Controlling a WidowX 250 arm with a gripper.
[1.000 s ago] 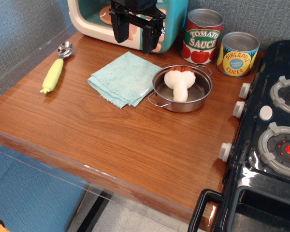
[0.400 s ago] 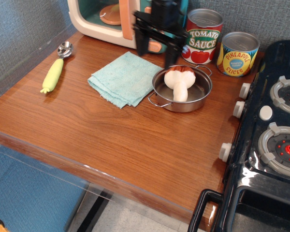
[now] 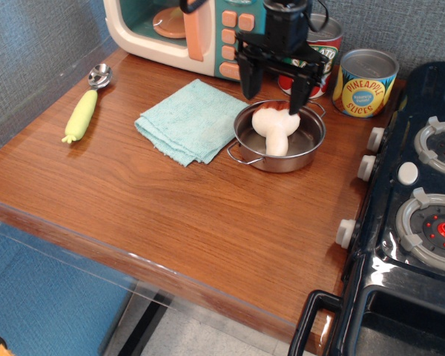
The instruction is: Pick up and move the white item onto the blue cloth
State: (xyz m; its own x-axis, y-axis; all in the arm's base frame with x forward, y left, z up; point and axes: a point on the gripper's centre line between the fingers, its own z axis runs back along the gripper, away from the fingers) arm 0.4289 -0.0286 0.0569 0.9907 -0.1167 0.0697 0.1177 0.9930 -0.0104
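The white item, a cream mushroom-shaped toy (image 3: 275,130), lies in the steel pot (image 3: 312,147) with its brown-topped head toward the back. The blue cloth (image 3: 190,120), a light aqua folded towel, lies on the wooden table just left of the pot. My gripper (image 3: 272,93) is open and hovers over the back part of the pot, its two black fingers straddling the mushroom's head from above. It holds nothing.
A toy microwave (image 3: 182,28) stands at the back left. A tomato sauce can (image 3: 322,55) and a pineapple can (image 3: 364,81) stand behind the pot. A yellow-handled spoon (image 3: 84,111) lies at the left. A black toy stove (image 3: 419,200) fills the right side.
My gripper has moved right from in front of the microwave to above the pot and come lower over the mushroom. It stays open. Nothing else moved.
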